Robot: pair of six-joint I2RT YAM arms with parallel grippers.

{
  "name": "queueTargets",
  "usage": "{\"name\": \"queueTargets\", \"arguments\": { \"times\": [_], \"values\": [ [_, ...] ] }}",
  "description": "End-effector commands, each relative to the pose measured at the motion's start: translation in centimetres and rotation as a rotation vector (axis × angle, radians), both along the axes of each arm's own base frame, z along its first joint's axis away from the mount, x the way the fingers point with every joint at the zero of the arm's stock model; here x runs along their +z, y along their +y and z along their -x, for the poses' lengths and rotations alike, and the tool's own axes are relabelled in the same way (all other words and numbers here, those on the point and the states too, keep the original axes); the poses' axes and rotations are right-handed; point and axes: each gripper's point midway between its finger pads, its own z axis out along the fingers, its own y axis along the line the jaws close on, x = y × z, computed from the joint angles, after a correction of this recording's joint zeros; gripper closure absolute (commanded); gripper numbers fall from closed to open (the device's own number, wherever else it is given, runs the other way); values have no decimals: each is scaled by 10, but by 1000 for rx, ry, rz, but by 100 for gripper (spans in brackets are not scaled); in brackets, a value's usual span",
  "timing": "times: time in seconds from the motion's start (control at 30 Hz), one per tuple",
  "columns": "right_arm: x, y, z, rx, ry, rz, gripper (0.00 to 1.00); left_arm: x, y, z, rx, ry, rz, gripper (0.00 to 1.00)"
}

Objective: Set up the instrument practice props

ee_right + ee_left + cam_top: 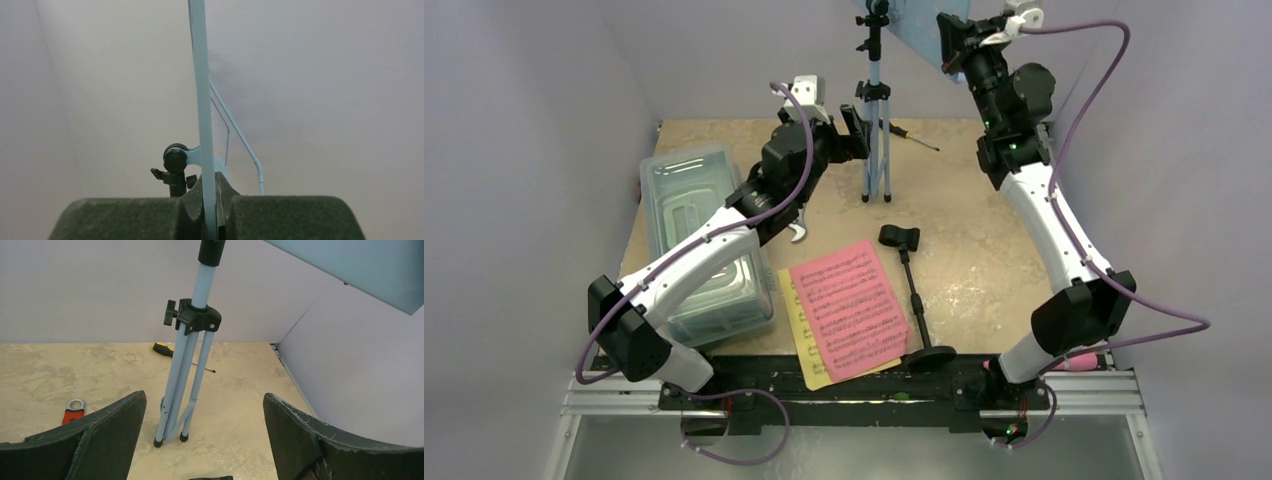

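- R jaws: clamped shut on the edge of the music stand (874, 75)'s light blue desk panel (199, 75), up high at the back. In the R wrist view you see the panel edge-on, pinched btwn the pads.
- L jaws: wide open and holding nothing, well above the counter (984, 250), aimed at the tripod legs (175, 390). In the L wrist view the legs stand btwn the two fingers (100, 440) but ahead of the tips, no contact.
- The stand is upright at the back of the counter, legs close together, feet down.
- Sheet music: pink page (849, 310) lies flat on the yellow page (792, 310) at the near edge, well apart from both jaws.
- Mic stand (914, 290) lies on its side just R of the pages, round base (929, 357) at the near edge, clip (899, 237) toward the back.
- Pink toy microphone (1079, 360): only a bit shows by the R arm's base.
- Also there: clear lidded box (699, 240) on the L, red-handled wrench (74, 412) L of the L jaws, screwdriver (909, 135) behind the tripod.
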Motion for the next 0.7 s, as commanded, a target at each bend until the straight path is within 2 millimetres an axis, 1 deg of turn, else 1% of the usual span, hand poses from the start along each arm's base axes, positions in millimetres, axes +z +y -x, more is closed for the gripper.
{"name": "queueTargets", "arguments": {
  "times": [0.0,0.03,0.07,0.1,0.17,0.27,0.3,0.4,0.43,0.5,0.6,0.63,0.67],
  "values": [
    [168,-72,191,-97,-755,-250,100,30,-1,10,-49,-43,70,13],
    [154,-72,188,-105,-736,-247,100,32,-2,12,-60,-40,71,13],
    [146,-75,192,-115,-735,-244,100,37,-4,14,-78,-36,70,13],
    [138,-77,198,-119,-727,-246,100,47,-7,18,-103,-40,82,14],
    [118,-78,200,-120,-710,-241,100,59,-13,27,-161,-27,95,15],
    [94,-80,201,-123,-666,-243,100,90,-27,44,-274,-55,152,22],
    [89,-81,202,-122,-655,-242,100,99,-31,48,-304,-59,172,23],
    [77,-79,206,-101,-619,-236,100,125,-46,62,-376,-86,207,23],
    [74,-78,206,-92,-606,-236,100,130,-54,66,-387,-99,196,23],
    [67,-77,206,-83,-581,-239,100,140,-75,79,-414,-112,166,23],
    [58,-76,206,-80,-548,-238,100,149,-102,93,-412,-149,94,23],
    [55,-75,205,-76,-535,-230,100,150,-107,91,-398,-161,71,23],
    [53,-74,204,-74,-524,-223,100,146,-107,84,-361,-156,51,23]
  ]
}}
